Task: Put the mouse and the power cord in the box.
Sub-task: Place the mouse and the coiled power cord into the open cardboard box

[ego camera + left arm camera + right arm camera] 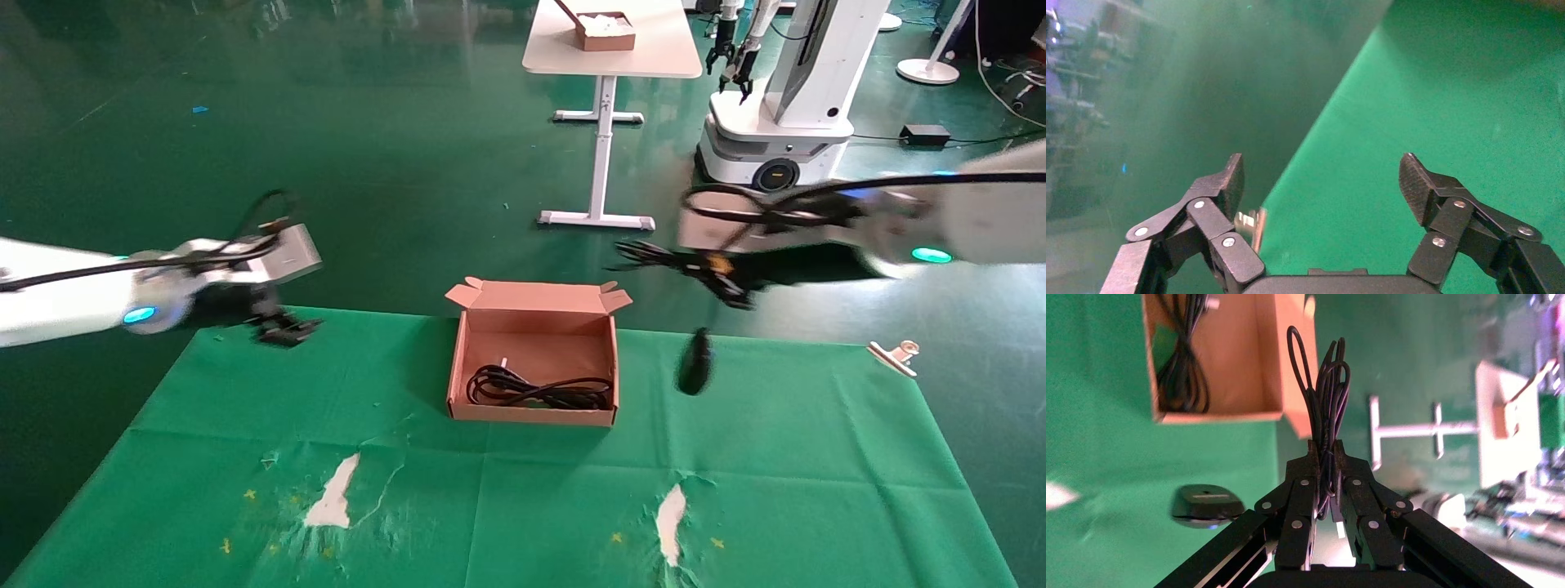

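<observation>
The setting looks like a robotics lab or test hall: a glossy green floor [368, 147], a worktable draped in a torn green cloth [531, 490], a white pedestal table [609, 49] at 12 o'clock, and at 1 o'clock a second wheeled white robot [784, 106], with floor cables beyond.

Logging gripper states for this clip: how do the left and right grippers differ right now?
The left gripper is open and empty; the right gripper is shut on loops of the thin mouse cable. The left gripper sits over the table's far left edge, away from the box; the right gripper is raised beyond the box's right side, with the mouse dangling below it. Both are black, two-fingered grippers.
</observation>
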Available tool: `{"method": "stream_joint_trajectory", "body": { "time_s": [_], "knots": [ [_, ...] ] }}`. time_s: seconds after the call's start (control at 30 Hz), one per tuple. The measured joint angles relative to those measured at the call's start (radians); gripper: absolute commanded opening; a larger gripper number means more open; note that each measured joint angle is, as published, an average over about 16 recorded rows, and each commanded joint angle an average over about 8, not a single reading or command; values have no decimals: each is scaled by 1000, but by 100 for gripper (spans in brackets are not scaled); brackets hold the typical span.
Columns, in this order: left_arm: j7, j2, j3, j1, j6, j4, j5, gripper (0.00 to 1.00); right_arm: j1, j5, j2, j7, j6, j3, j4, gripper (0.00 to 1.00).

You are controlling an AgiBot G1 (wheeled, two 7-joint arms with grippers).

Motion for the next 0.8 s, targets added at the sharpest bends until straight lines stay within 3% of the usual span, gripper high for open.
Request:
{"method": "stream_joint_trajectory", "body": {
  "time_s": [0.2, 0.47, 0.8],
  "knots": [
    [-89, -77, 17, 7, 13, -116, 48, 100, 23, 3, -114, -118, 71, -17, -124, 0],
    [-215, -117, 39, 17, 7, -228, 125, 100, 47, 22, -253, -287, 150, -39, -301, 0],
    [-321, -141, 55, 22, 7, -308, 198, 100, 30, 68, -337, -397, 230, -153, -376, 0]
  ]
}}
